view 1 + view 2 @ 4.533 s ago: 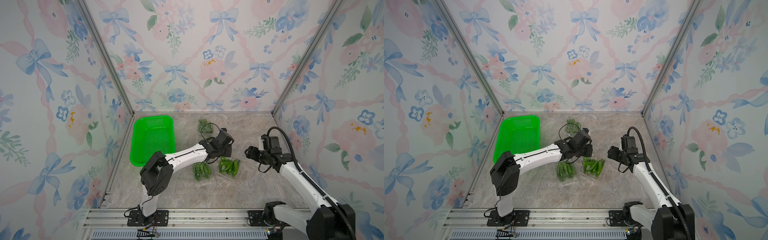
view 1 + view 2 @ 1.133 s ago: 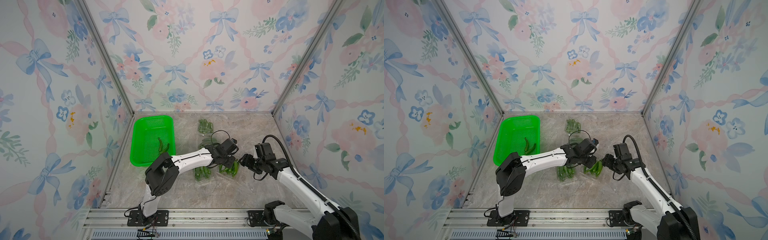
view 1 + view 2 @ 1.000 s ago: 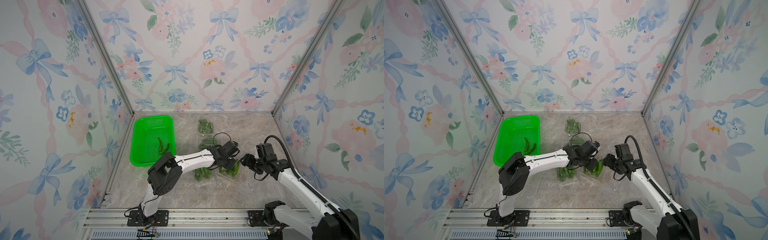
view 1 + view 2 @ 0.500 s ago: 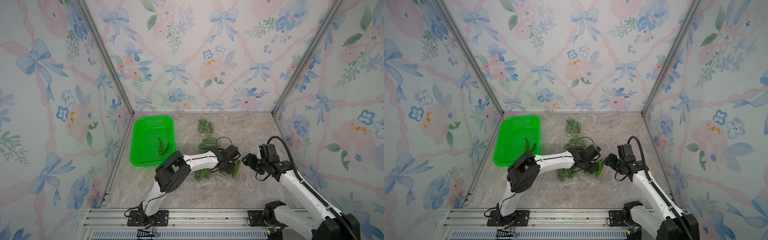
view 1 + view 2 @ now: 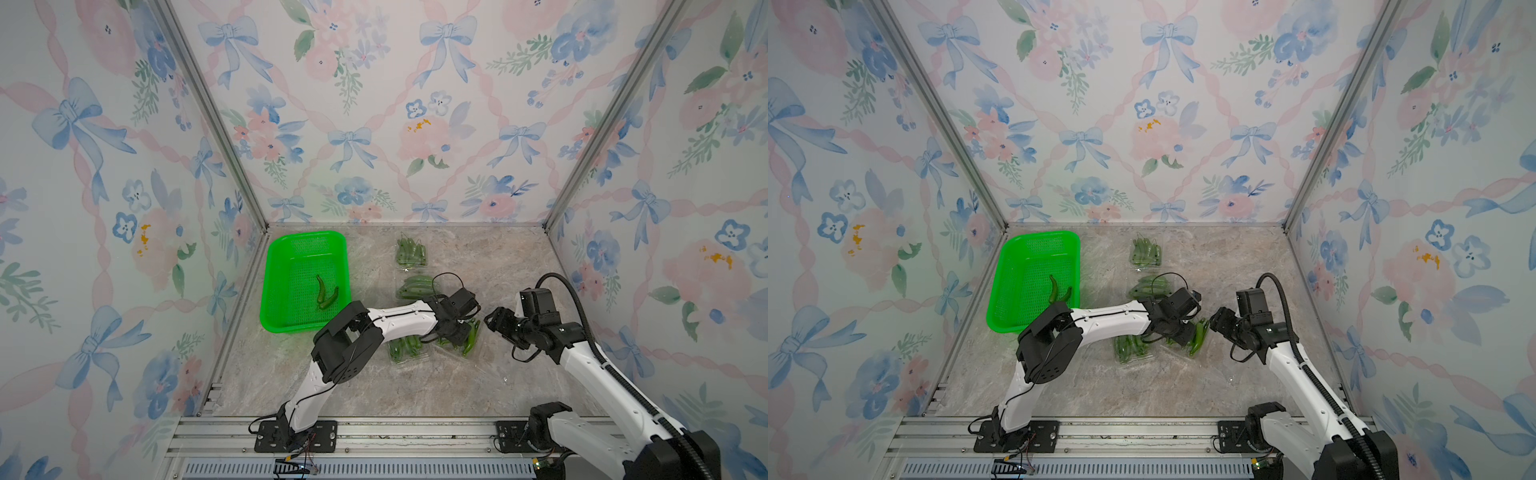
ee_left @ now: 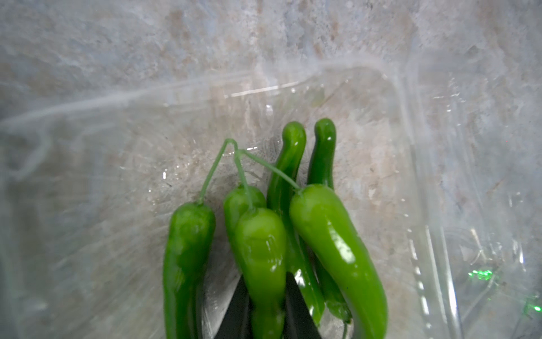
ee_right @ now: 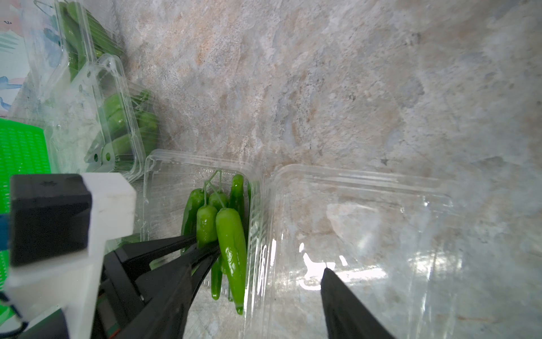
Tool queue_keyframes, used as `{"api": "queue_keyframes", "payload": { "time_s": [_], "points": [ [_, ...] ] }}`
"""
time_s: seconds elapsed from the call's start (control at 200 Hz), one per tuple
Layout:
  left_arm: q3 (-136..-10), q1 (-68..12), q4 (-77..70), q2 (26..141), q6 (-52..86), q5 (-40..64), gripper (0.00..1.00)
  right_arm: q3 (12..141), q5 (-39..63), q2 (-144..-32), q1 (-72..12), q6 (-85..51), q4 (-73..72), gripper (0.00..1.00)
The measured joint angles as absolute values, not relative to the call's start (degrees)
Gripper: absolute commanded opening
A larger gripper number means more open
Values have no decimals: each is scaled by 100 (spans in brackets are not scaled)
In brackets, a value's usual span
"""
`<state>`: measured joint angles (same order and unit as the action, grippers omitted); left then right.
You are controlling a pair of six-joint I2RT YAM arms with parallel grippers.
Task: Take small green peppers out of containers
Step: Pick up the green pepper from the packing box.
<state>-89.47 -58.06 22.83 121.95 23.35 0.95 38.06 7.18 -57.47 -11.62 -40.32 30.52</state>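
Several small green peppers [image 6: 331, 234] lie bunched in an open clear container [image 7: 173, 182], whose lid [image 7: 366, 217] lies flat beside it. My left gripper [image 6: 265, 305] is down in this container, shut on one pepper [image 6: 261, 249]; its black fingers press both sides. In both top views the left gripper [image 5: 461, 334] [image 5: 1185, 332] sits over the peppers [image 5: 470, 340]. My right gripper [image 7: 269, 273] hangs open over the lid with nothing between its fingers, just right of the container [image 5: 492, 322]. Three closed containers of peppers [image 5: 411, 253] [image 5: 415, 284] [image 5: 403, 347] lie nearby.
A bright green basket [image 5: 307, 245] stands at the back left with two peppers [image 5: 326, 293] in it. Flowered walls close in the marble floor on three sides. The left arm [image 5: 399, 322] stretches across the middle, over one closed container.
Two peppers have come into the basket since the oldest frames. Over the last second my left gripper reached into the open container and closed on a pepper. The right gripper drew slightly right.
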Motion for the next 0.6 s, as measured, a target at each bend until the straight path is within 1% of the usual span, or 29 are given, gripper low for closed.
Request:
{"api": "queue_keyframes", "payload": {
  "time_s": [0.285,0.6],
  "points": [
    [-8947,-5756,2285,12151,2340,93,13,3789,845,-5852,-1162,-4023,2904,70],
    [-8947,-5756,2283,11627,2340,93,12,4106,980,-6163,-1162,-3879,2869,71]
  ]
}}
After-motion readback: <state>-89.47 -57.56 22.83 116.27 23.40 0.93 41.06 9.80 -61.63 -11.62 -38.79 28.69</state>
